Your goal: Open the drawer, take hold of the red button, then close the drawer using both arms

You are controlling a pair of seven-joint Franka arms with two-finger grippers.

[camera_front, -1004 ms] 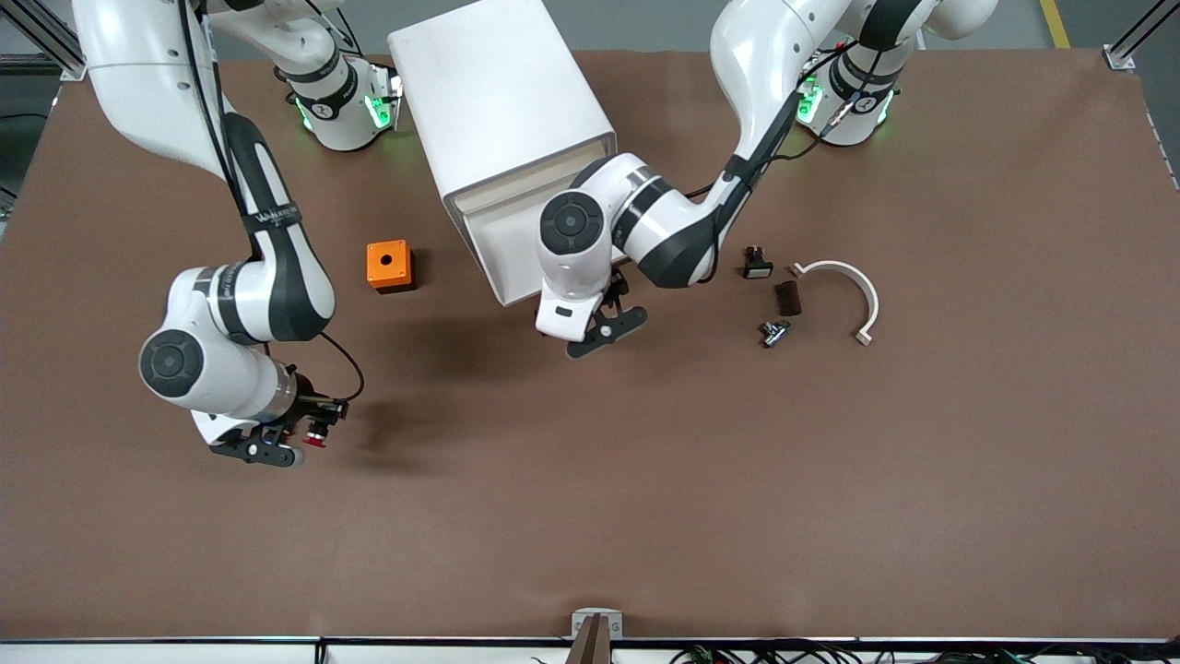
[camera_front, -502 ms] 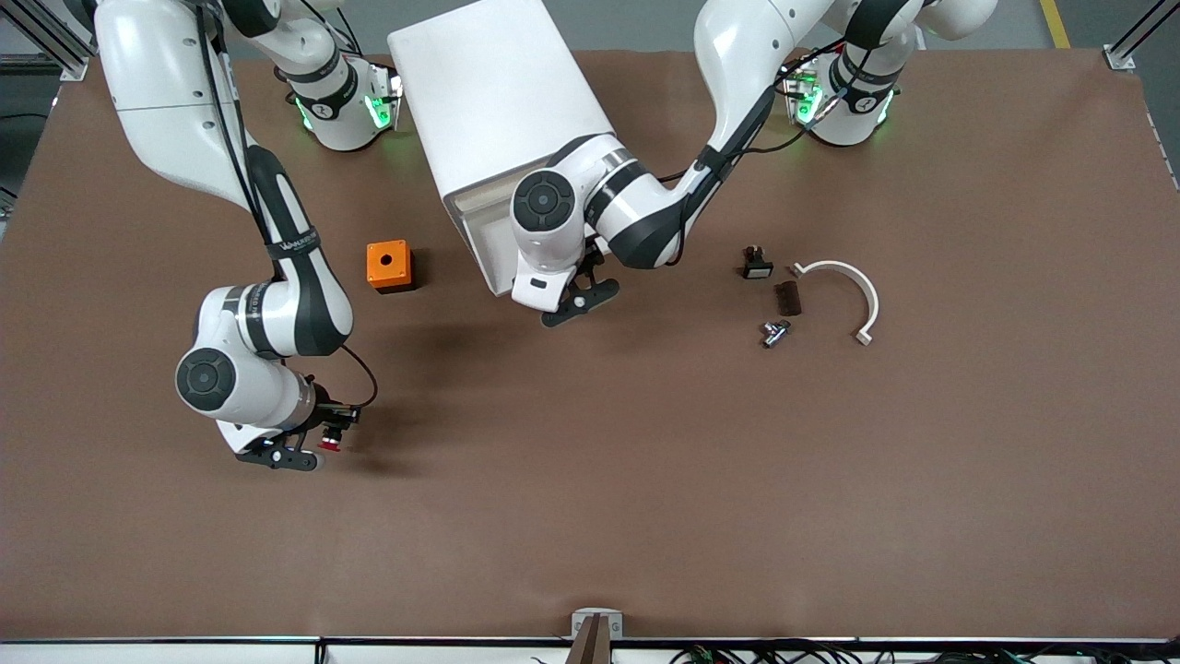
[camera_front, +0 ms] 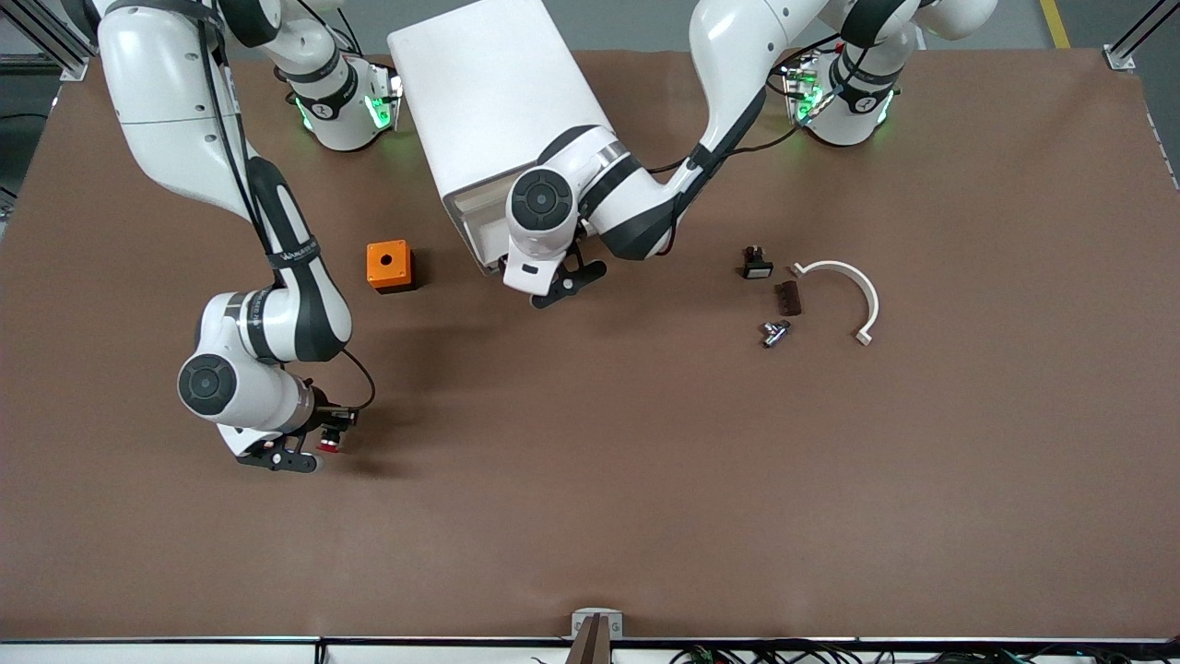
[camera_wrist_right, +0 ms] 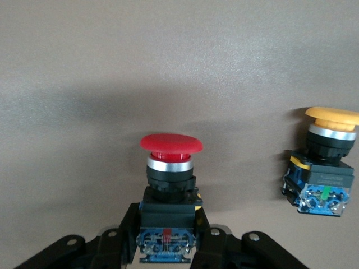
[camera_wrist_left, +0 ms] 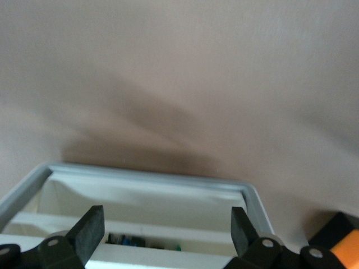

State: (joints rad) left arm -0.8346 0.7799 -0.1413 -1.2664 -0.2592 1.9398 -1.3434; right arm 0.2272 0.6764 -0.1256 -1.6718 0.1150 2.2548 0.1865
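The right gripper [camera_front: 309,452] hung low over the tabletop [camera_front: 645,480] toward the right arm's end, its fingers [camera_wrist_right: 120,244] closed on the black-and-blue body of the red-capped push button [camera_wrist_right: 170,185]. In the front view the button [camera_front: 327,445] showed as a small red spot at the gripper's tip. The right wrist view also showed an orange-capped push button [camera_wrist_right: 322,168] near the held one; whether it rested on the tabletop could not be settled from that view.

The left gripper [camera_front: 556,281] stood at the cabinet's front, at the cream front of the drawer [camera_front: 479,235], which was almost shut into the white cabinet [camera_front: 498,101]. In the left wrist view its fingers [camera_wrist_left: 90,232] stood spread wide apart, holding nothing, with the drawer [camera_wrist_left: 146,193] lying between and past them. Whether they touched the drawer front could not be told.

An orange box [camera_front: 389,266] sat beside the cabinet toward the right arm's end. A black button with a white face [camera_front: 757,266], a small dark block [camera_front: 788,297], a metal fitting [camera_front: 774,332] and a white curved bracket [camera_front: 853,290] lay toward the left arm's end.

Judgement: the button was secured and the closing step was in hand. The next move called for a straight push by the left gripper until the drawer front sat flush, without skewing the cabinet.
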